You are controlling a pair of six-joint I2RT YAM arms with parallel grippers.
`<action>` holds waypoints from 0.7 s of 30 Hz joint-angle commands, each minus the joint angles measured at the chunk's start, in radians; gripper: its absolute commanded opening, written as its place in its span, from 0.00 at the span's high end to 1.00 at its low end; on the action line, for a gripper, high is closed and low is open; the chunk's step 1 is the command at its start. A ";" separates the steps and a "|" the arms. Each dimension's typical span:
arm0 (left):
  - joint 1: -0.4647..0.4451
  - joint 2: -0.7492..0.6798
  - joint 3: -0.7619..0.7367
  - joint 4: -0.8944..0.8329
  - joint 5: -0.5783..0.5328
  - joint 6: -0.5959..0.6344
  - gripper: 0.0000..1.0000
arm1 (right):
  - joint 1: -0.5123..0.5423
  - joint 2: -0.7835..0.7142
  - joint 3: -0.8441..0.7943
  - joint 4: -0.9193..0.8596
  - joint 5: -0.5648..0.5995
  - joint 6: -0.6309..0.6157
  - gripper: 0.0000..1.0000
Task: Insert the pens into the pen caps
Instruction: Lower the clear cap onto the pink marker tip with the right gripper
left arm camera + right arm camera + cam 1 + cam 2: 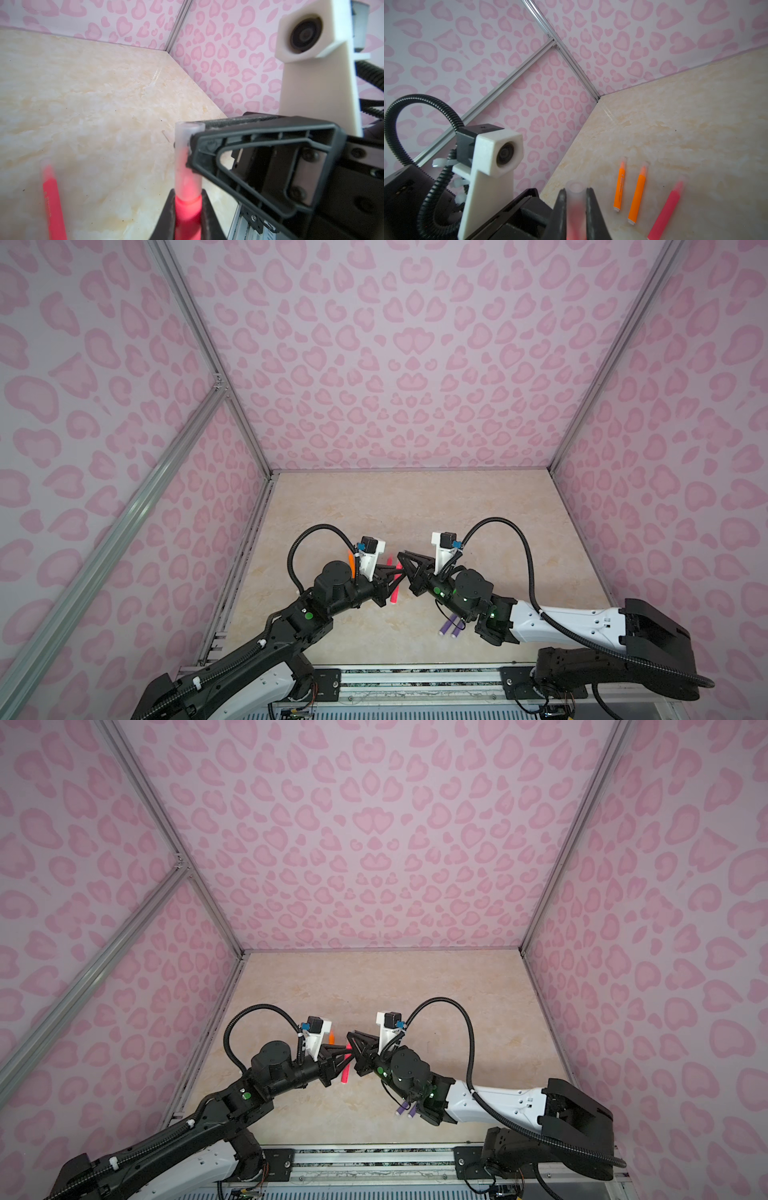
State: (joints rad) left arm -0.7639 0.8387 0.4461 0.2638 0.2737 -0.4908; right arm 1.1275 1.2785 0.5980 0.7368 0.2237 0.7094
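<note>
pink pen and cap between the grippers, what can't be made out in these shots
Left wrist view: how deep the pink pen sits in the clear cap; blurred.
Right wrist view: same joint, blurred between the fingers.
Both top views: far ends of the purple pens, under the right arm.
A top view: orange pen, mostly behind the left wrist camera.

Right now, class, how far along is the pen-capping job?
Done: two orange pens and a loose pink pen look capped. In hand: left gripper grips the second pink pen, right gripper its cap, tip inside. Left: push it home; purple pens' tips are hidden.
</note>
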 commanded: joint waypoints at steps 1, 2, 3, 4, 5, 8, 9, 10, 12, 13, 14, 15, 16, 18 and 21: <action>0.006 -0.021 -0.008 0.100 -0.046 0.003 0.97 | 0.012 -0.011 -0.016 0.008 0.030 -0.041 1.00; 0.005 -0.021 -0.008 0.100 -0.044 0.003 0.97 | 0.014 -0.014 -0.018 0.011 0.034 -0.042 0.99; 0.006 -0.020 -0.005 0.097 -0.042 0.005 0.97 | 0.014 -0.016 -0.020 0.010 0.037 -0.043 0.98; 0.006 -0.017 -0.001 0.093 -0.039 0.007 0.97 | 0.014 -0.018 -0.020 0.008 0.039 -0.042 0.96; 0.005 -0.014 0.002 0.089 -0.034 0.010 0.97 | 0.014 -0.019 -0.019 0.006 0.040 -0.043 0.93; 0.005 -0.009 0.004 0.089 -0.031 0.018 0.97 | 0.013 -0.022 -0.006 -0.011 0.040 -0.052 0.69; 0.006 -0.008 0.003 0.088 -0.033 0.018 0.97 | 0.014 -0.024 0.005 -0.027 0.040 -0.056 0.61; 0.005 -0.007 0.002 0.087 -0.033 0.018 0.97 | 0.014 -0.028 0.017 -0.049 0.043 -0.065 0.53; 0.006 -0.006 0.004 0.086 -0.028 0.020 0.97 | 0.014 -0.034 0.044 -0.096 0.063 -0.077 0.41; 0.006 -0.005 0.007 0.085 -0.025 0.020 0.97 | 0.012 -0.037 0.057 -0.118 0.082 -0.078 0.38; 0.006 -0.006 0.006 0.082 -0.023 0.020 0.97 | 0.010 -0.038 0.069 -0.136 0.101 -0.080 0.35; 0.006 -0.007 0.009 0.079 -0.024 0.021 0.97 | 0.007 -0.040 0.078 -0.146 0.109 -0.083 0.34; 0.005 -0.008 0.012 0.075 -0.024 0.024 0.97 | -0.002 -0.041 0.092 -0.167 0.096 -0.086 0.34; 0.003 -0.009 0.015 0.062 -0.038 0.029 0.97 | -0.017 -0.035 0.130 -0.215 0.077 -0.092 0.34; 0.004 0.001 0.023 0.041 -0.066 0.034 0.97 | -0.043 -0.017 0.206 -0.349 0.078 -0.059 0.42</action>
State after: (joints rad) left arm -0.7605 0.8337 0.4526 0.2852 0.2344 -0.4747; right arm 1.0988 1.2491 0.7700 0.5095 0.2886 0.6361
